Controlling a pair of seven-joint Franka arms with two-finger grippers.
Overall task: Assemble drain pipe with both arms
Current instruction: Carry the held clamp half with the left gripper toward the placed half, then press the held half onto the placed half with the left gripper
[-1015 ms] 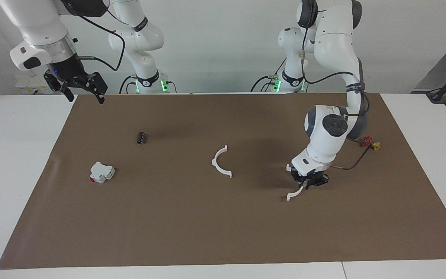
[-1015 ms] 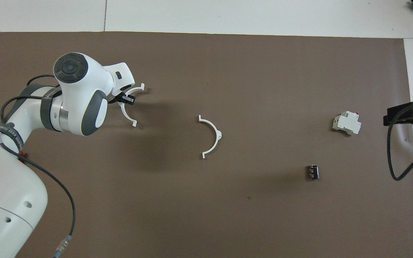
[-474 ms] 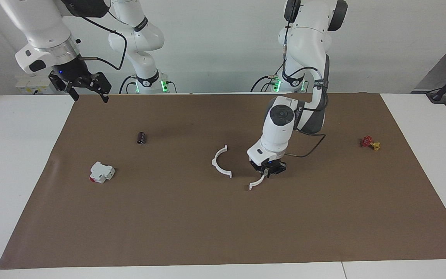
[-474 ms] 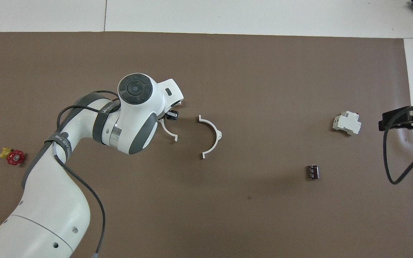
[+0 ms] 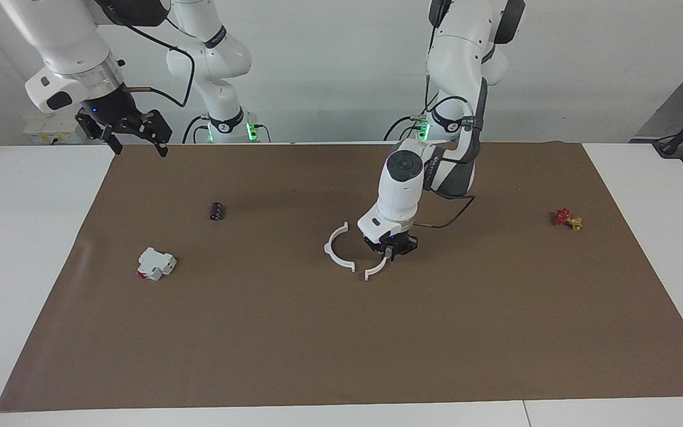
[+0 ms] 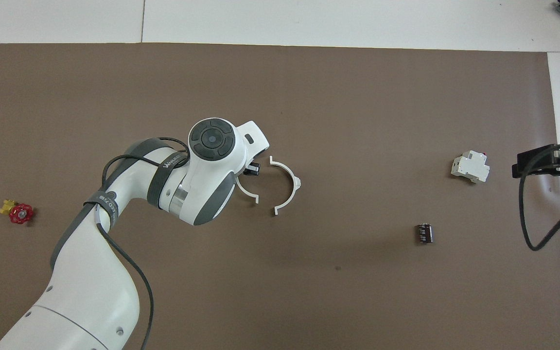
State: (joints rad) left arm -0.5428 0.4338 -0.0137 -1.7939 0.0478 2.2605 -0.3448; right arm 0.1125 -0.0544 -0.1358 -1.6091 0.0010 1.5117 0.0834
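Note:
The drain pipe is in two white half-ring arcs. One arc (image 5: 329, 254) (image 6: 296, 183) lies flat on the brown mat near its middle. My left gripper (image 5: 390, 254) (image 6: 252, 170) is low over the mat right beside it, shut on the second arc (image 5: 377, 271) (image 6: 247, 192). The two arcs face each other with their open sides, and a small gap shows between their near ends. Whether the held arc touches the mat I cannot tell. My right gripper (image 5: 137, 145) (image 6: 552, 163) hangs open and holds nothing, high over the mat's edge at the right arm's end.
A boxy white block with a red part (image 5: 156, 264) (image 6: 470, 167) and a small black cylinder (image 5: 217, 210) (image 6: 424, 233) lie toward the right arm's end. A red-and-yellow valve (image 5: 567, 218) (image 6: 17, 212) sits toward the left arm's end. The brown mat (image 5: 341, 356) covers the table.
My left gripper has carried its arc from near the valve's end across the mat to right beside the lying arc. The right gripper has shifted only slightly.

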